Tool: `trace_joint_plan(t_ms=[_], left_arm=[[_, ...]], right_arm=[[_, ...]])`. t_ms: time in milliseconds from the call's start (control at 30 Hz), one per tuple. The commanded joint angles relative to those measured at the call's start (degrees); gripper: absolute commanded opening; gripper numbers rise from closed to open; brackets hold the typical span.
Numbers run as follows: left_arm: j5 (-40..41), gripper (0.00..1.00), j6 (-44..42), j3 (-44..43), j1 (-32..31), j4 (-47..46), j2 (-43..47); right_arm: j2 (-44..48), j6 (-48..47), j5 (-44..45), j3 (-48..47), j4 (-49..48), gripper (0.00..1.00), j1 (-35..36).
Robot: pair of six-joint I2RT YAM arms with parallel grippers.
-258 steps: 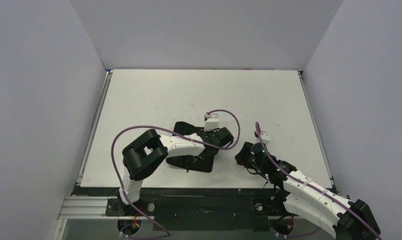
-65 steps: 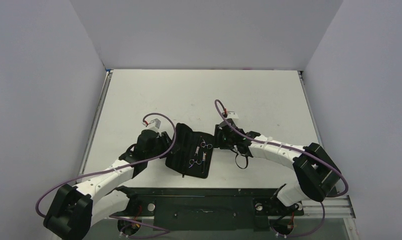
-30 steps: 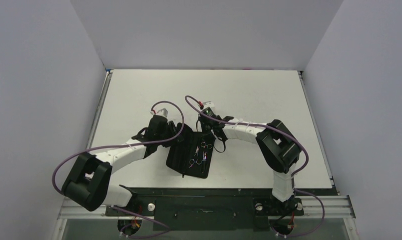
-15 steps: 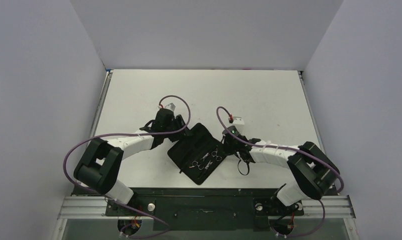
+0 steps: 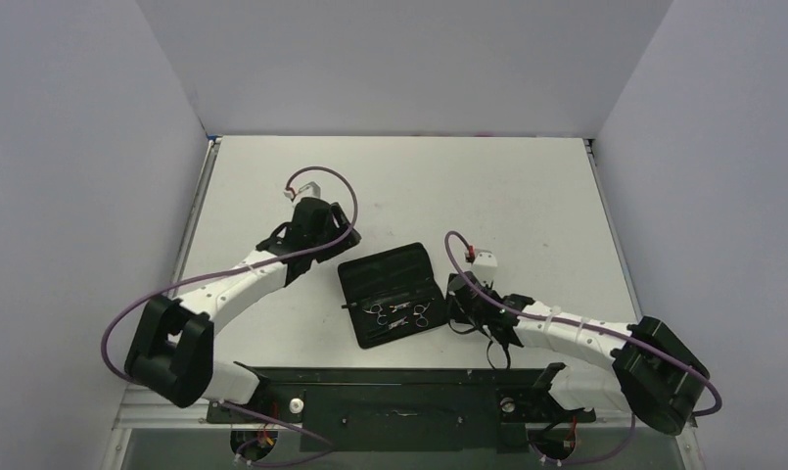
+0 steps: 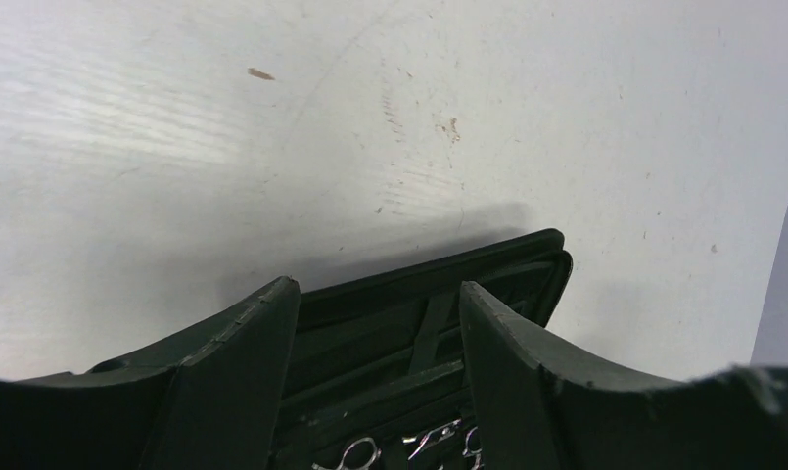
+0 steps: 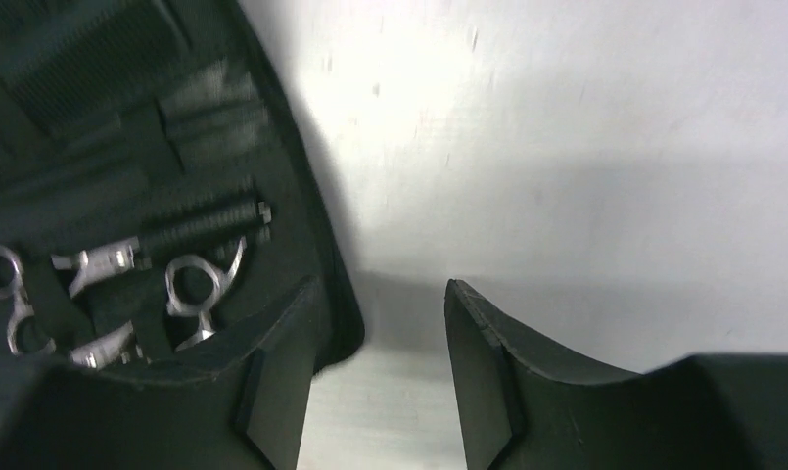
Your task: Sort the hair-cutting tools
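We found the scissors (image 5: 380, 313) lying inside the open case (image 5: 385, 274) mid-table, with the left gripper (image 6: 378, 299) and right gripper (image 7: 382, 294) both released, empty. Sorting seemed nearly done; we couldn't discern the comb.

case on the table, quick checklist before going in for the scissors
1. Case open and lying flat on the table: ok.
2. Scissors in plain sight inside the case: ok.
3. Left gripper open, empty, short of the case: ok.
4. Right gripper open, empty: ok.
5. Right gripper lined up over the scissors: not ok. It sits at the case's edge, mostly over bare table.
6. Comb found: cannot tell, black on black.
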State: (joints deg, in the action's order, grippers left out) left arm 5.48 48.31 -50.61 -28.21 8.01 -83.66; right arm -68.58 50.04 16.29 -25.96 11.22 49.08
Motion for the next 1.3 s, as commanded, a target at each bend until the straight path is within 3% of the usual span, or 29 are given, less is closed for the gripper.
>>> trace_joint_plan(t_ms=[0,267,533,667,900,1100,1267], left_arm=[[8.23,0.59,1.32,4.24,0.61,7.6,11.0],[6.78,0.59,4.69,17.93,0.69,13.74,28.15],[4.26,0.59,5.15,24.18,0.61,13.71,36.61],[1.4,0.58,3.93,25.16,0.42,10.35,33.22],[0.89,0.56,2.84,23.95,-2.66,6.79,26.47],[5.02,0.54,0.19,17.78,-10.22,6.37,18.07],[10.07,0.54,-2.29,9.0,-14.04,11.63,8.02]], right_arm=[[-4.38,-7.64,-0.18,-8.43,-0.12,0.46,-5.41],[-18.76,-15.21,-4.46,-21.99,0.16,0.45,-7.84],[-26.66,-15.76,-4.93,-23.79,1.46,0.42,-7.91],[-27.78,-14.81,-3.15,-22.66,2.18,0.3,-8.06],[-24.48,-9.75,-1.29,-16.38,0.56,0.0,-9.0],[-17.46,-2.6,0.3,-6.14,-2.59,0.0,-9.45],[-12.41,2.56,-0.3,0.6,-5.86,0.0,-9.31]])
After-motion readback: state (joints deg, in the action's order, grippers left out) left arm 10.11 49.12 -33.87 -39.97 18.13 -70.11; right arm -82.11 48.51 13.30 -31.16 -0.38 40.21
